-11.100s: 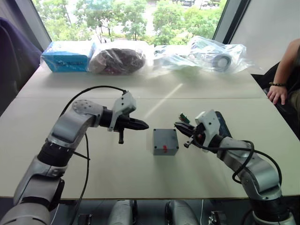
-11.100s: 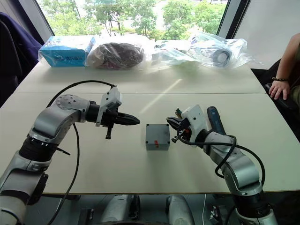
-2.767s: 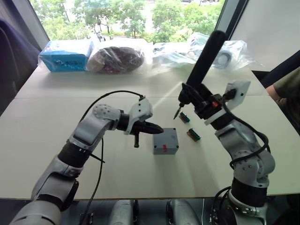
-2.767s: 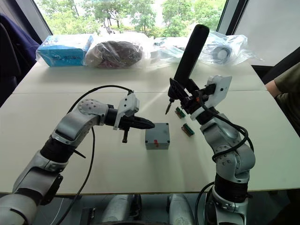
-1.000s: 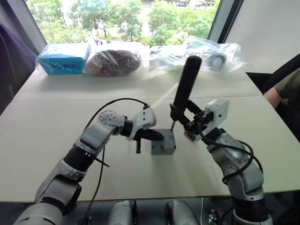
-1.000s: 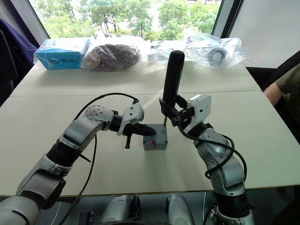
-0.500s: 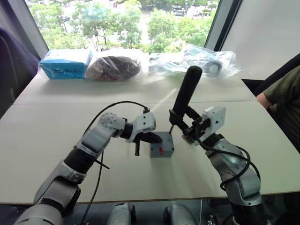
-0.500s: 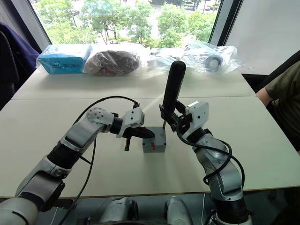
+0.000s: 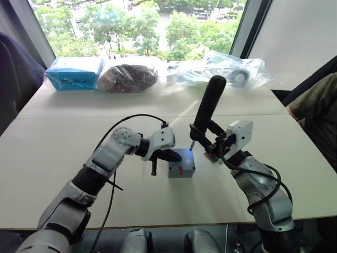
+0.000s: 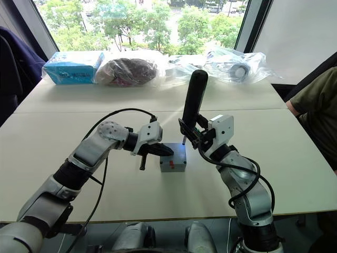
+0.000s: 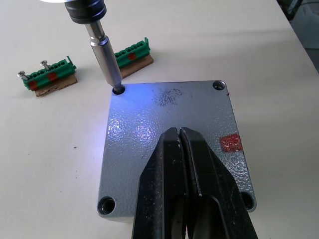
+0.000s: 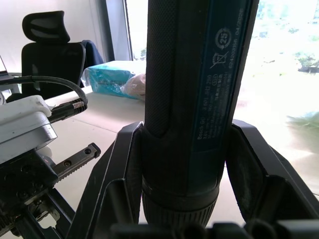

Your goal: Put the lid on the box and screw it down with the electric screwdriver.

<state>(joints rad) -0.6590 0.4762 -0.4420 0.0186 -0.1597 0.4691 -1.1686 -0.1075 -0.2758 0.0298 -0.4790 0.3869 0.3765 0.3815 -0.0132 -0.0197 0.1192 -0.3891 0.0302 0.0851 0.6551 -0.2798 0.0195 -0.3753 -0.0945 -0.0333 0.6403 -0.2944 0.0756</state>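
One box [image 9: 181,164] sits mid-table with one lid [image 11: 169,129] seated flush on top of it, a red mark showing on the near side. The right gripper [image 12: 187,164] is clamped around the one electric screwdriver [image 9: 206,108], which stands nearly upright, leaning a touch toward one o'clock, its body between the two black fingers [image 12: 124,169]. Its metal bit [image 11: 105,62] is down in the lid's far corner hole nearest the right arm, with a bluish glow on the grey surface around it.

The left gripper [image 11: 179,144] comes in from nine o'clock of the box, its two fingers pressed together, tips resting on the lid's top near the middle. In the left wrist view four corner holes can be counted on the lid: one taken by the bit, one with something seated in it, one an open hole, and the fourth half hidden by the fingers.

At three o'clock of the box, just beside it, lie two green terminal strips [image 11: 47,79], each with red patches; one carries two upright screws.

Along the far edge at twelve o'clock: one blue packet [image 9: 73,72] and three clear plastic bags [image 9: 129,74]. A person's arm [image 9: 316,105] is at the table's three o'clock side.
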